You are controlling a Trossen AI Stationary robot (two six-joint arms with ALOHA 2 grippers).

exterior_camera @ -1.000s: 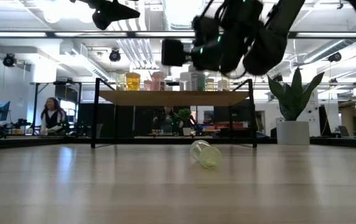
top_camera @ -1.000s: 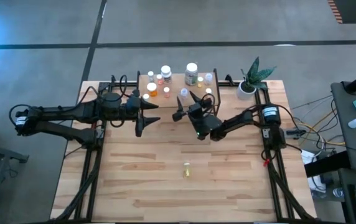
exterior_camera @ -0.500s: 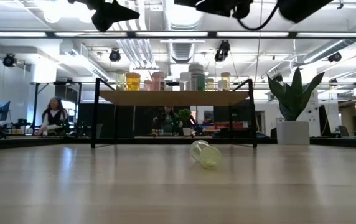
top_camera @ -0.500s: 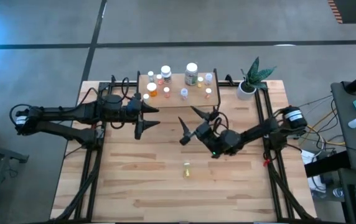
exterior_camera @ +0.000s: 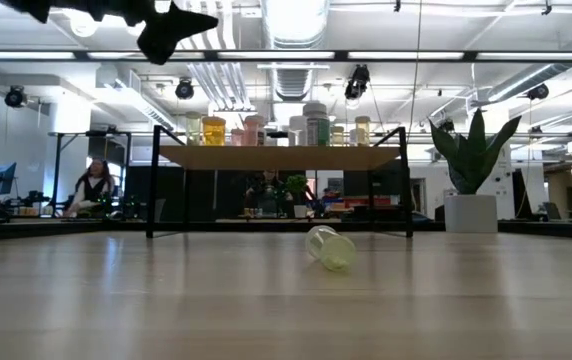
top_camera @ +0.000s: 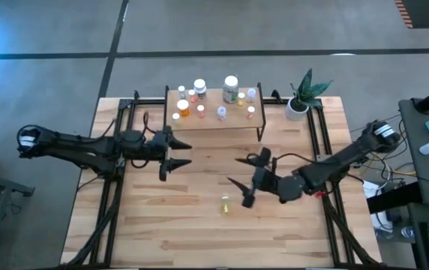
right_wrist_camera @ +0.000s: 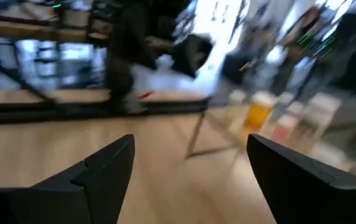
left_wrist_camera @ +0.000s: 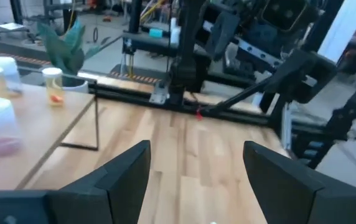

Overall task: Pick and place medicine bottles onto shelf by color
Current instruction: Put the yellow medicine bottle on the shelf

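I see one yellow bottle (top_camera: 224,204) lying tipped on the table (top_camera: 162,232), just left of my right pincer (top_camera: 245,180), whose fingers stand apart. My left pincer (top_camera: 175,156), also apart, waits farther off.

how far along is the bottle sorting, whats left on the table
Mostly done: about a dozen bottles stand on the shelf. In hand: nothing. The right end effector is open and empty, above the table near the one remaining bottle, a clear yellowish one lying on its side. The left end effector hangs open and empty in front of the shelf. Left: grasp that bottle and shelve it by color.
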